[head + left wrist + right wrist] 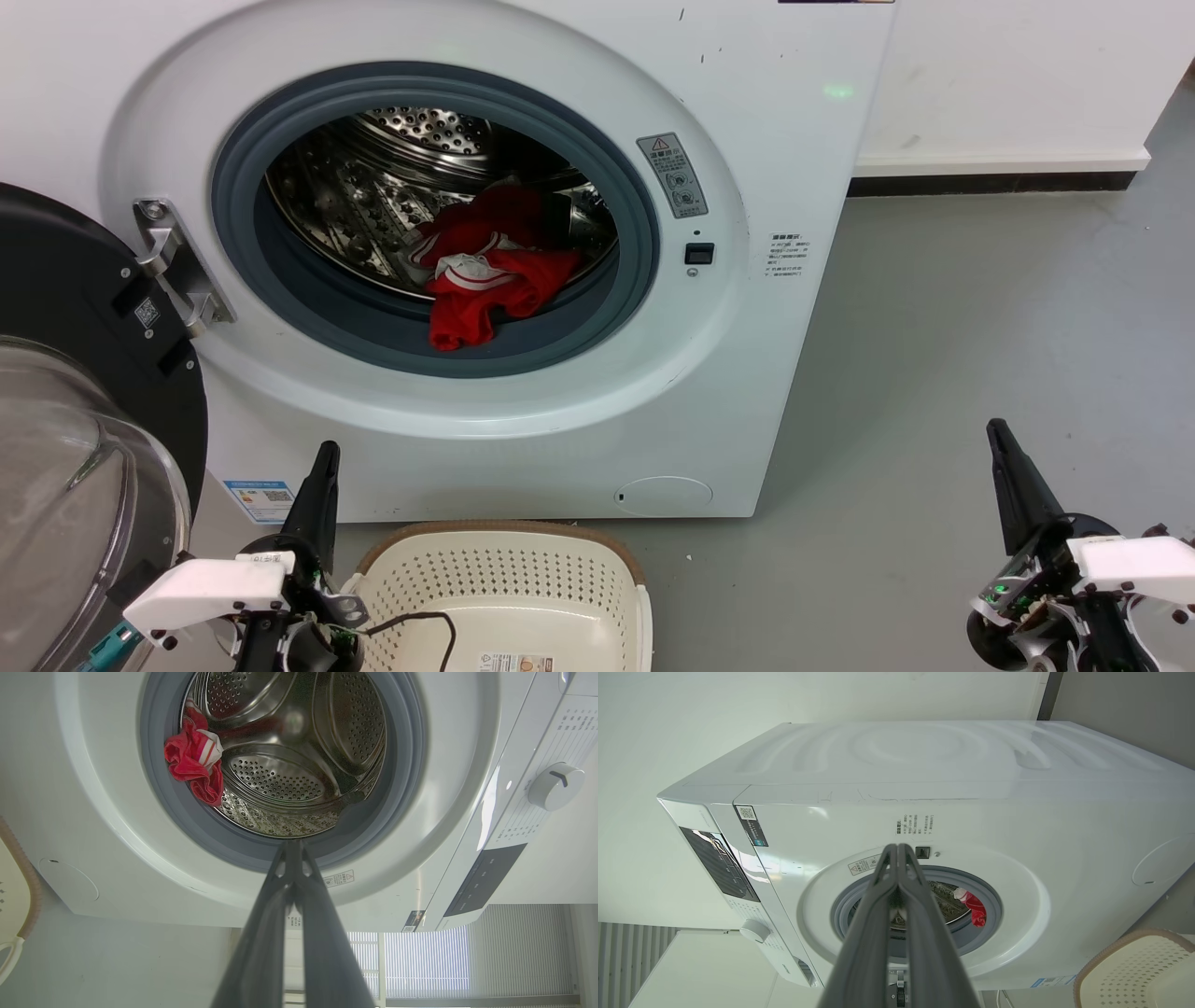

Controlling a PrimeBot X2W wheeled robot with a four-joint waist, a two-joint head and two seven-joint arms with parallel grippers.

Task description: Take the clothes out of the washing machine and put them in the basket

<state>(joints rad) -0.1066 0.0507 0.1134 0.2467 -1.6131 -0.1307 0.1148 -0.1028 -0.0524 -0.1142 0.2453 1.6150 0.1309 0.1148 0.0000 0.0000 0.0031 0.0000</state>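
The white washing machine (766, 308) stands in front of me with its door swung open to the left. Red clothes (490, 271) with white trim lie at the front of the steel drum, one piece hanging over the grey rubber ring (373, 327). The same clothes (196, 763) appear in the left wrist view and the clothes (975, 905) in the right wrist view. The cream basket (509, 546) sits on the floor below the washer. My left gripper (325, 457) is shut and empty, low beside the basket. My right gripper (997, 434) is shut and empty over the floor to the right.
The black-rimmed glass door (65, 448) hangs open at the far left, close to my left arm. A black cable (420, 621) drapes into the basket. Grey floor (980, 327) stretches to the right of the washer, with a white wall and dark skirting (990, 182) behind.
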